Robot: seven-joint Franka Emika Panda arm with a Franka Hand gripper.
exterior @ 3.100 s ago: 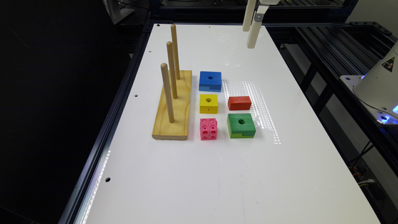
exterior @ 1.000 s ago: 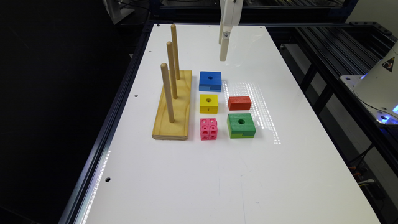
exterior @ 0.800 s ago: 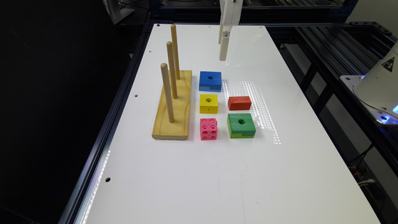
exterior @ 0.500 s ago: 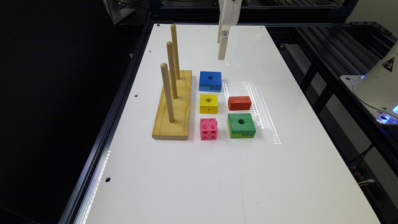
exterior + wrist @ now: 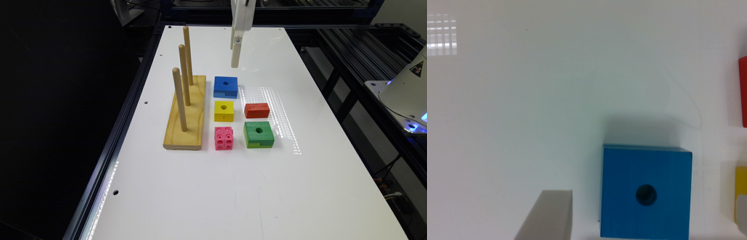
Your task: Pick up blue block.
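Gripper (image 5: pixel 235 56) shifting from exterior view's right toward blue block (image 5: pixel 226 86), hovering offset; fingers' state unclear. Risk: descending misaligned, nudging block into yellow block (image 5: pixel 224 110).

A white, glossy housing was seen where the arm entered the exterior view. Below it the hand (image 5: pixel 235 55) was formed as a slim, pale cream part with flat sides and a squared lower end. A small dark screw or pin was seen where that part joined the housing. In the wrist view one finger (image 5: pixel 547 216) was shown as a flat grey, square-edged slab.
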